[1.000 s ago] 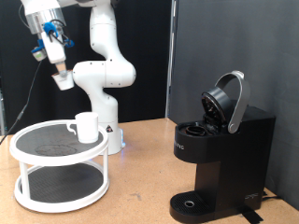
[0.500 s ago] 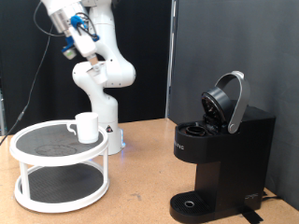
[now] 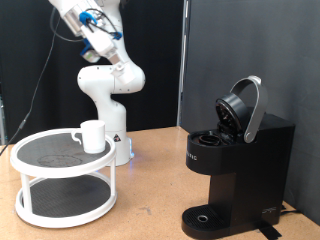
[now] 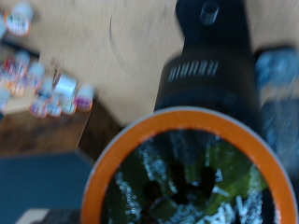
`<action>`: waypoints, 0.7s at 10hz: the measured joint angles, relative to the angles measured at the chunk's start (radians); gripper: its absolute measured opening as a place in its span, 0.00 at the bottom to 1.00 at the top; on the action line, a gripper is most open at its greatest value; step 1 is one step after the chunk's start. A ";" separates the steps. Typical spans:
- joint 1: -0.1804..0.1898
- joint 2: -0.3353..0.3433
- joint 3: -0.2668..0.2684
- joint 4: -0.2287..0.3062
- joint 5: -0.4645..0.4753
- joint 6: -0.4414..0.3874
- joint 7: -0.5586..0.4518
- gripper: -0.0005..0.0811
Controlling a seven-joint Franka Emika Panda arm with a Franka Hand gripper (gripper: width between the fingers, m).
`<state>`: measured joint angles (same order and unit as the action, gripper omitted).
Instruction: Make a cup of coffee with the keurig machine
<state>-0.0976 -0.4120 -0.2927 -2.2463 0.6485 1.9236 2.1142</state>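
Observation:
My gripper (image 3: 110,58) is high at the exterior view's upper left, in front of the arm's white column, far above the table. A round orange-rimmed pod (image 4: 192,173) fills the wrist view close to the camera, blurred, and looks held at the fingertips. The black keurig machine (image 3: 235,165) stands at the exterior view's right with its rounded lid (image 3: 243,108) hinged open. It shows blurred beyond the pod in the wrist view (image 4: 201,65). The white cup (image 3: 92,135) stands on the top tier of the white round stand (image 3: 30,180) at the left.
The arm's white base (image 3: 118,140) stands behind the stand. The machine's round drip tray (image 3: 205,218) holds nothing. The wooden table (image 3: 150,200) shows between stand and machine. A black curtain hangs behind.
The gripper has swung up and towards the exterior view's right, from above the stand's left side to in front of the arm's column. Cup, stand and machine have not moved.

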 joint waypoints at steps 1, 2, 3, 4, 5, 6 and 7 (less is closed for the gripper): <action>0.019 0.009 0.012 0.003 0.059 0.008 0.018 0.41; 0.036 0.022 0.025 0.010 0.096 0.001 0.032 0.41; 0.053 0.035 0.038 0.019 0.112 -0.011 0.044 0.41; 0.067 0.049 0.056 0.031 0.117 -0.016 0.060 0.41; 0.077 0.061 0.077 0.041 0.117 -0.016 0.084 0.41; 0.084 0.075 0.104 0.051 0.113 -0.013 0.110 0.41; 0.089 0.087 0.133 0.057 0.112 0.000 0.130 0.41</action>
<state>-0.0088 -0.3252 -0.1601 -2.1897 0.7609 1.9236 2.2443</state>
